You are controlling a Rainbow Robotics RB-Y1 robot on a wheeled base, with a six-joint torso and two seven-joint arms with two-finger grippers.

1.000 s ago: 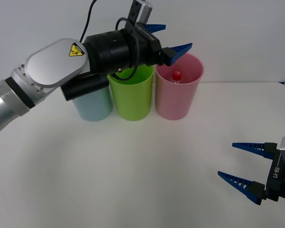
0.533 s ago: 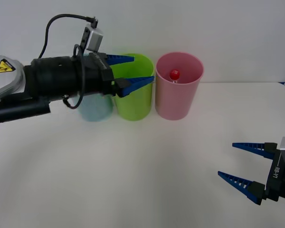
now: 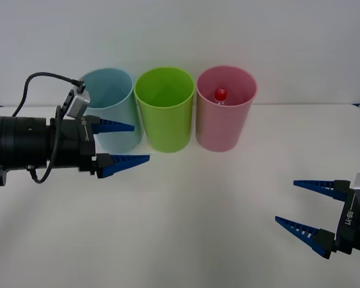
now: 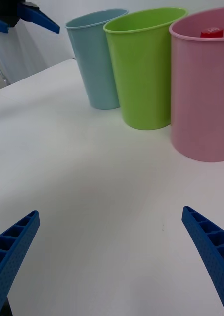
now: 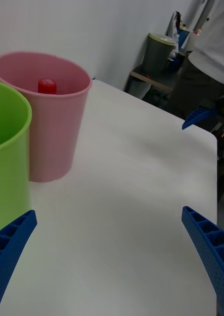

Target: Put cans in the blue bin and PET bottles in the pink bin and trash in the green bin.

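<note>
Bottle [image 3: 222, 94] first: it stands inside the pink bin [image 3: 225, 129], with its red cap and clear neck showing below the rim, near the back wall. The cap also shows inside the rim from both wrist views. A small clear PET bottle like this is probably light and thin-walled; it would dent under a hard squeeze and could slip on its smooth label, so the firm places to take hold would be the cap or the neck just below it. Where it sits now, no grip looks needed, since the pink bin is its proper place.

Beside the pink bin stands the green bin [image 3: 165, 111], touching or nearly touching it, and next to that the blue bin [image 3: 113, 105], all three upright in a row at the back of the white table [image 3: 198, 210]. The bins look like stiff, light plastic that a careless knock could tip.

The left gripper [image 3: 123, 144] hovers in front of the blue bin, fingers spread and holding nothing. The right gripper [image 3: 303, 204] hangs low at the near right of the table, well apart from the bins, also spread and empty.
</note>
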